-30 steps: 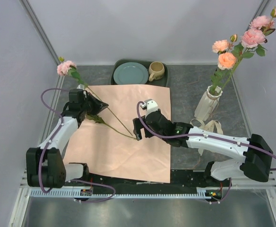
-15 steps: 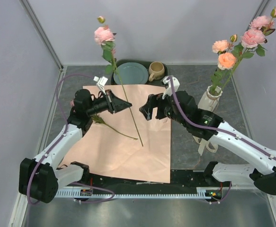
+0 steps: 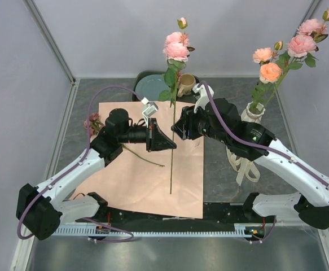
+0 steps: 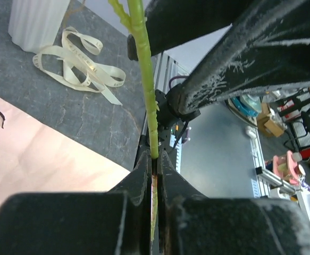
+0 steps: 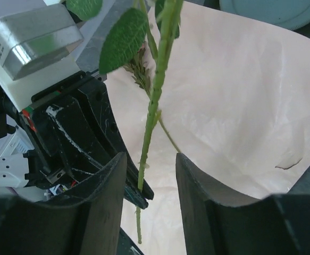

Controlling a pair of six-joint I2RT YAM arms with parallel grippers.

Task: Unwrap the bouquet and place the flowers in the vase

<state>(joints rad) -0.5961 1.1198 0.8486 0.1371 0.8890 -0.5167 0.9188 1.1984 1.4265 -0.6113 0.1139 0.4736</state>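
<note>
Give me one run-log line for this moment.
left gripper: shut on rose stem, upright | right gripper: open around it, not touching | vase: holds other flowers

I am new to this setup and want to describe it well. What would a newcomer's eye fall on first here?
First, a long-stemmed pink rose standing upright over the middle of the pink paper, its stem pinched by the left hand. The right hand has its fingers open on either side of the stem, not touching it. Next, the white vase at the right, already holding several pink and peach roses.
</note>
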